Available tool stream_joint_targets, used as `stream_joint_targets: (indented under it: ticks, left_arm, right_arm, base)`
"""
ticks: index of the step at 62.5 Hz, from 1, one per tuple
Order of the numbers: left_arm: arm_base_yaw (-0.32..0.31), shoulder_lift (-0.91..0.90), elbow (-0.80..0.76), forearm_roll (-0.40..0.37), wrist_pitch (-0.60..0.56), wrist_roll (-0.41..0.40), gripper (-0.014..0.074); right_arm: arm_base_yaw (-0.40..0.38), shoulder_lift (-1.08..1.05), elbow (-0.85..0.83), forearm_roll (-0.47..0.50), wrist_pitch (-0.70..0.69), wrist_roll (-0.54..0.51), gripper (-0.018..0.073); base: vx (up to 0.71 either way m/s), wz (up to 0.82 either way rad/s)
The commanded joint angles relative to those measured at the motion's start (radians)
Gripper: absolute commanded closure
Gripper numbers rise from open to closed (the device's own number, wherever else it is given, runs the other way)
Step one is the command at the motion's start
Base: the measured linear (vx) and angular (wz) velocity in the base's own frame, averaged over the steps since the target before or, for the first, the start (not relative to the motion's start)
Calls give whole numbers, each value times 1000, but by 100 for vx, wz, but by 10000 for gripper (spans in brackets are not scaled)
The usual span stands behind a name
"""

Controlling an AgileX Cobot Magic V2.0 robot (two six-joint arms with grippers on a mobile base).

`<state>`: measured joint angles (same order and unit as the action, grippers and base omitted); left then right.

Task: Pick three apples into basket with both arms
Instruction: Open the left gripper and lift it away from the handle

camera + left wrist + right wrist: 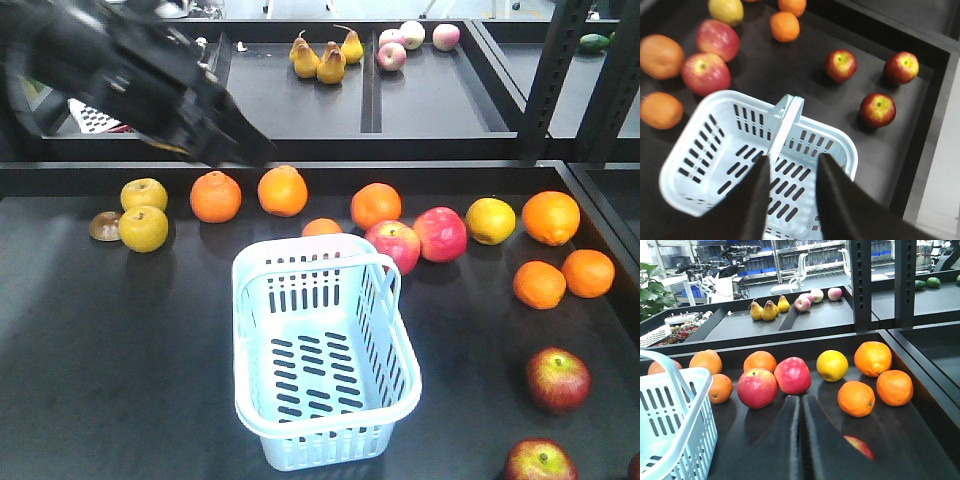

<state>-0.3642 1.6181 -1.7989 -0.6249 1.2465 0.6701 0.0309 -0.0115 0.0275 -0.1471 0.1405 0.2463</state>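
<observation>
The left end effector [790, 172] is held released above the empty basket [255, 330]. No apple is picked yet. The apples [841, 65] lie right of it, on the desk [110, 360]. The right end effector [801, 410], clenched, must be opened and lowered.

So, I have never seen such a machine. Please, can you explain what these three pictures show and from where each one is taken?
It is a robot with two black arms, each ending in a pincer tool. The front picture looks down on a dark table; one arm reaches in at top left. The other two pictures come from cameras on the wrists. The left tool is open above the empty basket. The right tool is shut and holds nothing. On the table lie three dark red apples beside the basket, two pinker apples, oranges and yellow fruit. Pears lie on the shelf behind.
</observation>
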Motion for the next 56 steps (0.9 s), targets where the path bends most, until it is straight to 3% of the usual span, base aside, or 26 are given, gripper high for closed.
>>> stream_joint_targets:
  ticks: [1, 10, 17, 40, 48, 56]
  left_arm:
    - [-2, -141, 24, -33, 4, -22, 573]
    - [-2, -301, 220, -61, -4, -11, 604]
    - [-2, -456, 459, -104, -52, 49, 605]
    - [-2, -1019, 1302, -176, -494, 85, 604]
    - [-2, -1151, 1460, -200, -609, 84, 604]
    - [-2, -1235, 1462, -257, -702, 84, 604]
  right_arm:
    - [1, -13, 13, -14, -75, -7, 565]
    - [1, -13, 13, -14, -75, -7, 565]
    - [1, -13, 13, -14, -75, -7, 565]
    - [1, -13, 13, -14, -79, 11, 565]
    - [1, -13, 13, -12, -91, 12, 565]
    - [1, -13, 13, -9, -119, 12, 565]
  base:
    - [0, 0]
    - [0, 0]
    - [0, 0]
    - [0, 0]
    - [0, 0]
    - [0, 0]
